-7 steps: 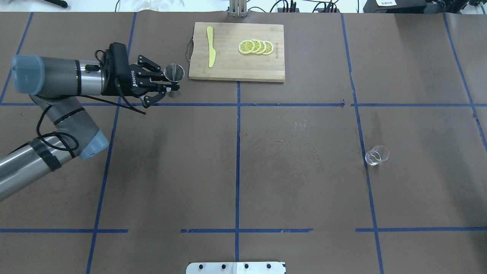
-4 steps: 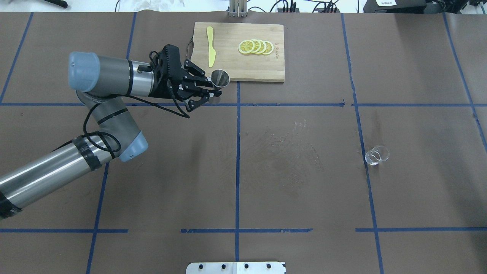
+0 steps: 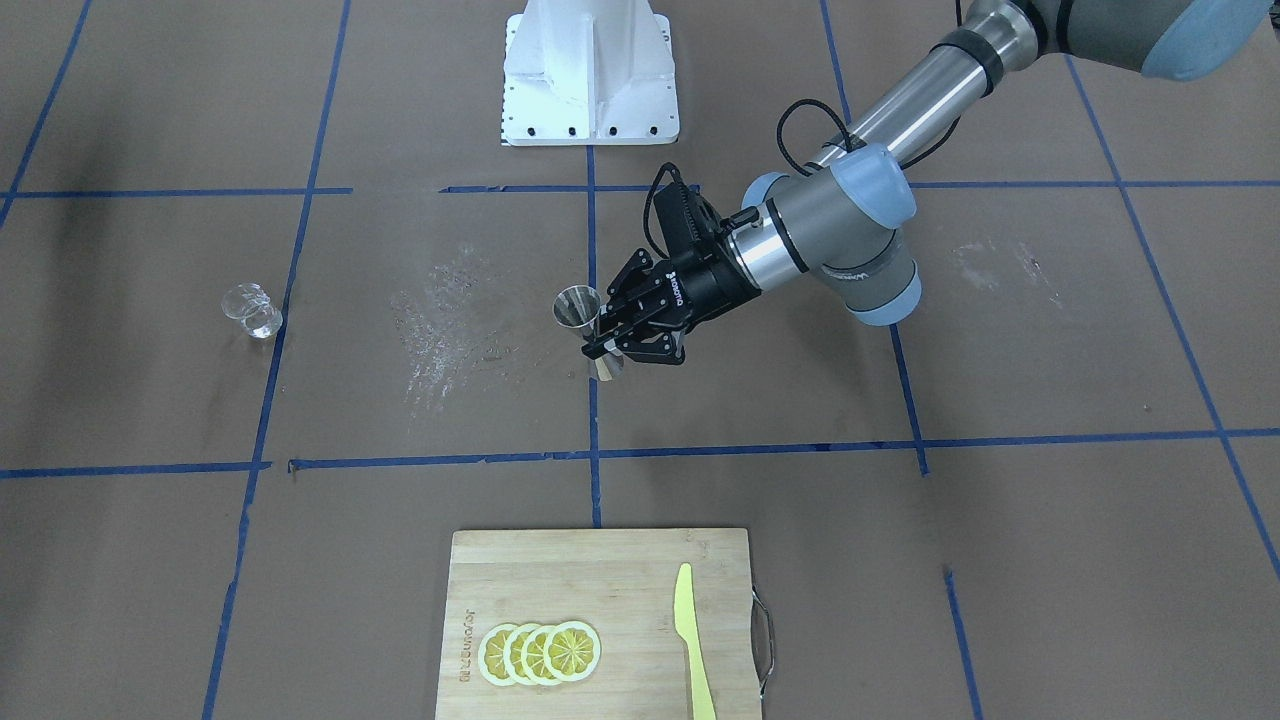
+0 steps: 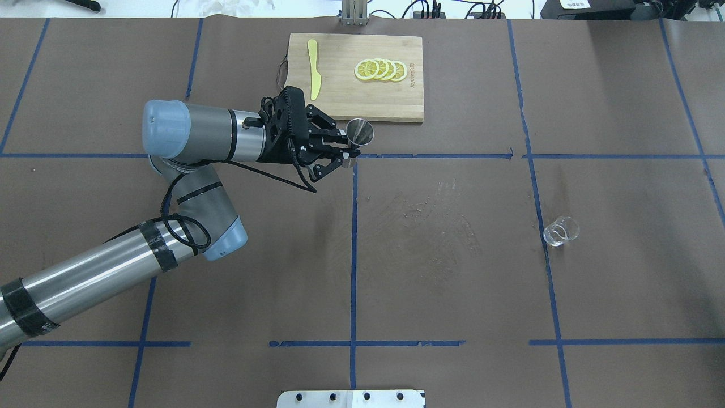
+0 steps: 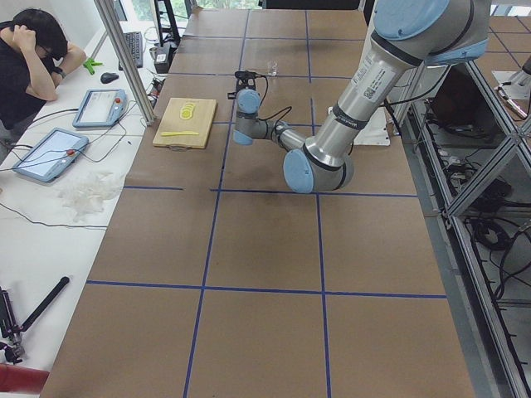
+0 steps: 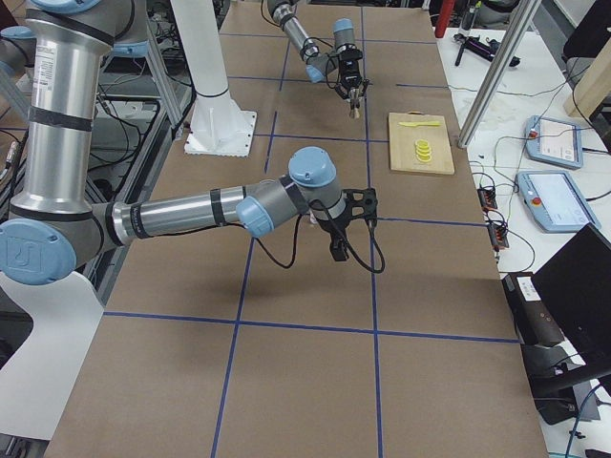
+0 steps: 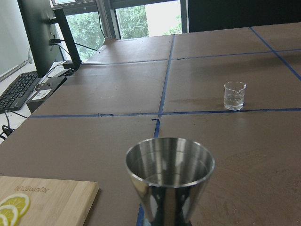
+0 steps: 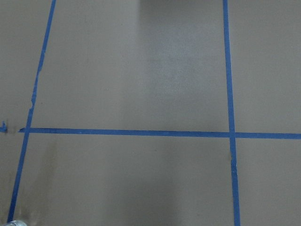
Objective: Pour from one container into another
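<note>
Brown-papered counter (image 4: 453, 283), gridded in blue tape. Pinching the steel jigger (image 4: 359, 133) at its narrow waist in the left jaws, upright, mouth up, apparently off the paper, toward the middle of the counter's far edge and just off the near side of the cutting board (image 4: 351, 102). Standing well apart toward the right edge, on a tape line: the clear cup (image 4: 561, 231). Right jaws seen only from the side; cannot tell whether spread or pressed together. Probably a carry toward the cup. Keep the jigger level and the pinch firm, set the base flat on bare paper near the cup without touching it, and leave room for tipping the cup over the open mouth.
</note>
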`<state>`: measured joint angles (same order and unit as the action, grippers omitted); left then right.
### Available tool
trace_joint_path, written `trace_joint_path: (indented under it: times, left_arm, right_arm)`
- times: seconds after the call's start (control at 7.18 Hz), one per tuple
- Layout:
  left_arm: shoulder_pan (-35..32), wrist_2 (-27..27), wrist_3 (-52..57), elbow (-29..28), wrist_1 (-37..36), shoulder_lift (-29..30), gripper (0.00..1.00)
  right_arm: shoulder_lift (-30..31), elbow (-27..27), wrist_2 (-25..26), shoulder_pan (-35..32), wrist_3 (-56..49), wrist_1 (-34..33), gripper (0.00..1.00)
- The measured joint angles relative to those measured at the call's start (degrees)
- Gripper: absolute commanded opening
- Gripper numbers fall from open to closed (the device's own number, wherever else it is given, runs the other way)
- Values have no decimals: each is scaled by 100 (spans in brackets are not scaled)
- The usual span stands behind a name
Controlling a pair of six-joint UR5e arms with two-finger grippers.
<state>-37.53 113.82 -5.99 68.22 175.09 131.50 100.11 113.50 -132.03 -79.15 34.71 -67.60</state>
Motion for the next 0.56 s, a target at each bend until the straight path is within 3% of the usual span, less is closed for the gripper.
trace_joint_path:
  times: [0.28,0.56]
  left_arm:
    - [13,-8,1,-1,1,4,0]
    - [20,-15,1,18,3,0,0]
  right_arm:
    - [-19,610,575,859,1265,-6,100]
    - [16,1119,1735,1968,2592,-6,100]
